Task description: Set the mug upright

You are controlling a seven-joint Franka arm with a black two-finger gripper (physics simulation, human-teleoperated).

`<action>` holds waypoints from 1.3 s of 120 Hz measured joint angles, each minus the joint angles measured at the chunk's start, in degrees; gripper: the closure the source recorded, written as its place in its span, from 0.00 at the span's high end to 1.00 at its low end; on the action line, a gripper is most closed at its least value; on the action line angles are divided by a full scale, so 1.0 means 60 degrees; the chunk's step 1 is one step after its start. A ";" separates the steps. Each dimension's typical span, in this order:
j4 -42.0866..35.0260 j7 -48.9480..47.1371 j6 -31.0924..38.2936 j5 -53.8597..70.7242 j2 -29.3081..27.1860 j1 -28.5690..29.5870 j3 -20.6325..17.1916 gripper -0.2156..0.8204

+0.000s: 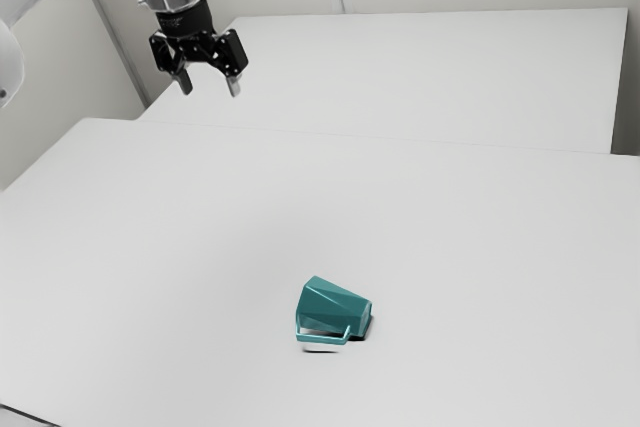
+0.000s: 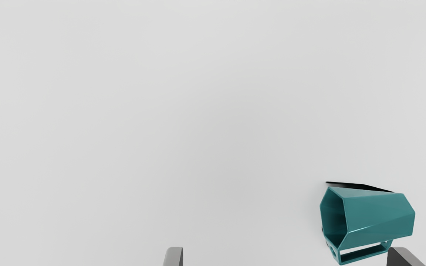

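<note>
Mug (image 1: 333,307) on its side on the tabletop (image 1: 180,237), not upright; mouth toward the exterior view's left, handle (image 1: 323,338) out on the near side. Pincer (image 1: 210,90) spread, nothing between its fingers, up high and well apart from the mug. Step in hand, my call: reach for the mug. Next: travel over, line up, come down, grip the body, then turn it base-down. Risk: round-ish body could roll if bumped.

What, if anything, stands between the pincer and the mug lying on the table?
Nothing visible does. The pincer hangs open, well above the table, and the mug lies there on its side.
</note>
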 joint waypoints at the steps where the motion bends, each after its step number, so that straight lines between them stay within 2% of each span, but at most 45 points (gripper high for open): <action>1: -0.0002 0.0000 0.0017 0.0017 -0.0001 -0.0002 -0.0002 0.79; 21: -0.0106 0.0008 0.0353 0.0196 -0.0032 0.0006 -0.0136 0.79; 40: -0.1003 0.0014 0.0718 0.0206 -0.0745 -0.0025 -0.0162 0.79; 61: -0.3003 0.0022 0.1435 -0.0050 -0.2403 -0.0040 -0.0060 0.79; 86: -0.4941 0.0018 0.1921 -0.1487 -0.3258 0.0003 0.0536 0.79; 118: -0.7294 0.0224 0.2874 -0.3305 -0.3426 0.0009 0.1050 0.79; 156: -0.9722 0.1595 0.4606 -0.5859 -0.3490 -0.0024 0.1042 0.79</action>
